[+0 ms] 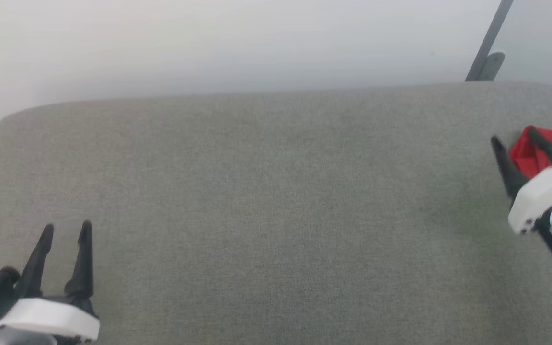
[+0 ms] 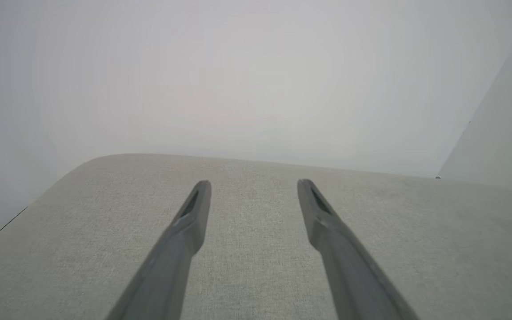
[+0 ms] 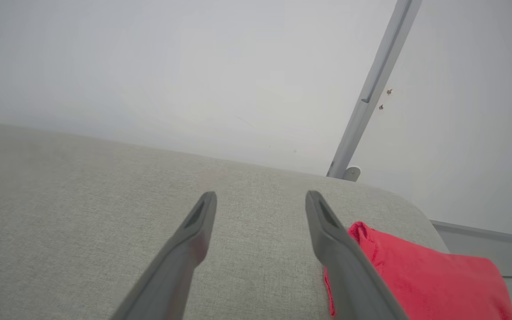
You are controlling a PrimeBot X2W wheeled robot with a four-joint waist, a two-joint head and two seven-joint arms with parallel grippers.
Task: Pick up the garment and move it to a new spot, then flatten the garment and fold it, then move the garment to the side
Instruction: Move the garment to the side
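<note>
Item one: left gripper point(image 1: 67, 225), two long dark tapered fingers on a white-cased wrist, is held at the lower left of the head view above a grey-green woven fabric cushion with rounded corners point(image 1: 276, 191); its jaws are spread apart and only cushion cloth is seen between them. Item two: right gripper point(image 3: 261, 193), of the same make, is held at the cushion's right side, jaws likewise spread wide, with bare cloth between them. Item three: the garment point(image 3: 416, 275), bright red knit fabric, folded, is laid at the cushion's right edge near the far corner, just beside one right-gripper finger; contact cannot be told. Item four: a pale plain wall point(image 1: 209, 43) and a slanted grey metal pole point(image 1: 489, 38) are seen behind the cushion.
</note>
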